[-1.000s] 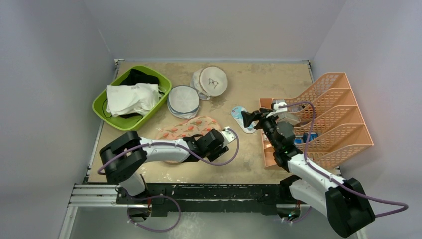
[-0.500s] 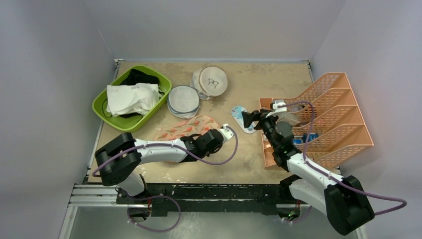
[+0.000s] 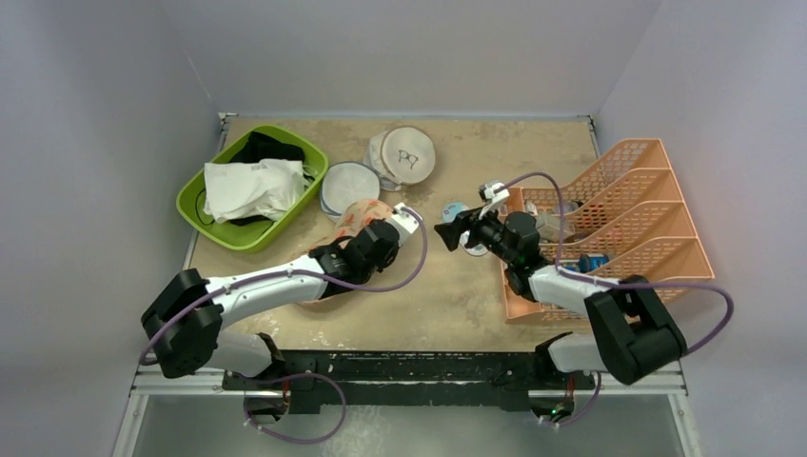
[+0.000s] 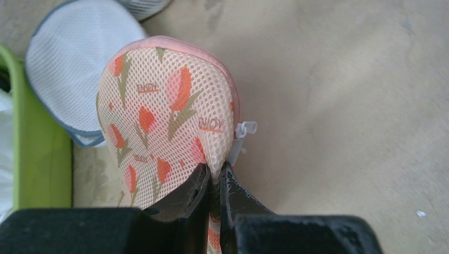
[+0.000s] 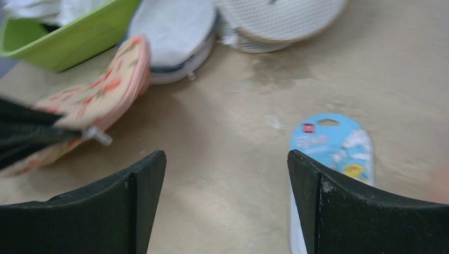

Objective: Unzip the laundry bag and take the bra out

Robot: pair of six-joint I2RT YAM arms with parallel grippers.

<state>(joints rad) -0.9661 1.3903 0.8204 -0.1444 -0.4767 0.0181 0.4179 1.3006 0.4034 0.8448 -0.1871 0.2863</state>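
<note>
The laundry bag (image 4: 164,116), pinkish mesh printed with orange-red flowers, is tipped up off the table. My left gripper (image 4: 214,169) is shut on its mesh edge, just beside the white zip pull (image 4: 245,128). From above, the laundry bag (image 3: 354,217) stands ahead of the left gripper (image 3: 362,231). My right gripper (image 3: 447,233) hangs open over bare table to the bag's right. In the right wrist view the right gripper (image 5: 226,153) holds nothing, and the laundry bag (image 5: 106,90) lies to its left. The bra is hidden.
A green tray (image 3: 238,236) of white and black garments stands at the left. A round white-grey mesh bag (image 3: 347,186) and a round white bag with a glasses drawing (image 3: 407,154) lie behind. A blue packet (image 5: 333,143) lies by the right fingers. An orange file rack (image 3: 647,219) fills the right.
My left gripper has shut on the laundry bag's edge and lifted that end up and back. The right arm has swung left towards the middle, its jaws narrowing slightly.
</note>
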